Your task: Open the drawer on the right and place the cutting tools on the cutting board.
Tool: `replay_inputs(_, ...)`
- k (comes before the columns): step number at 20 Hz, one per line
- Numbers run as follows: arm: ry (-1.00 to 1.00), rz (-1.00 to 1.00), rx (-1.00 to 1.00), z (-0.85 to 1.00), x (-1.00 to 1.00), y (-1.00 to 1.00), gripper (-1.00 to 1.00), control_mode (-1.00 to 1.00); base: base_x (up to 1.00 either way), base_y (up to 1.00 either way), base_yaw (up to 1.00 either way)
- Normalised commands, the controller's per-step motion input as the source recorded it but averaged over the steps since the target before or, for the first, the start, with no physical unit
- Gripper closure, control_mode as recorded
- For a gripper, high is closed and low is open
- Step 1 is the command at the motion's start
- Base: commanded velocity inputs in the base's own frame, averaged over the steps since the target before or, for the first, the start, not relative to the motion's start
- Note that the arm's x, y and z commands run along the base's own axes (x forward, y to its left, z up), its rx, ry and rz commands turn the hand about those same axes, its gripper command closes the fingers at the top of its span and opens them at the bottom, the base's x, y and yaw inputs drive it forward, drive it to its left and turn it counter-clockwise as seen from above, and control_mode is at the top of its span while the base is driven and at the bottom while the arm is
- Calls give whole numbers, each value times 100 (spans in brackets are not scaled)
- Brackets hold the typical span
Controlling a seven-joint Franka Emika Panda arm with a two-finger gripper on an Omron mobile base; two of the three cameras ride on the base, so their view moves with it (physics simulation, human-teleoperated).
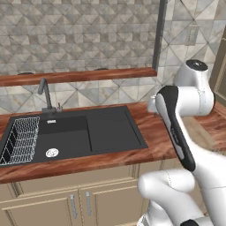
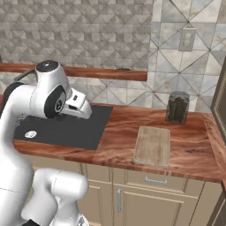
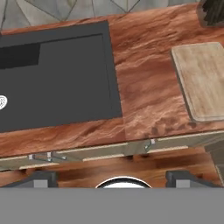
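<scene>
The drawer is a shallow beige front with a small silver bar handle under the counter's right part, and it is closed. From above, its handle pokes out past the counter edge. The light tan cutting board lies bare on the reddish counter directly above it, also seen at the right of the hand view. My gripper hovers in front of the counter, open wide with nothing between its fingertips. The cutting tools are out of view.
A black sink with a faucet and a wire rack takes up the counter's left. A dark jar stands behind the board. A tall dark cabinet side bounds the right end. Taller doors sit below.
</scene>
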Motion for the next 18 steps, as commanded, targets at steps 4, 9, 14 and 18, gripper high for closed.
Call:
replay_inputs(4,-7,-29,10,0,-76,-80,-100,-100,0,0,0)
replay_inputs(9,-7,-29,17,0,-73,-85,-100,-100,0,0,0)
replay_inputs(14,-14,-27,24,0,-66,-86,-100,-100,0,0,0)
replay_inputs(18,-20,-20,30,0,-61,-87,-100,-100,0,0,0)
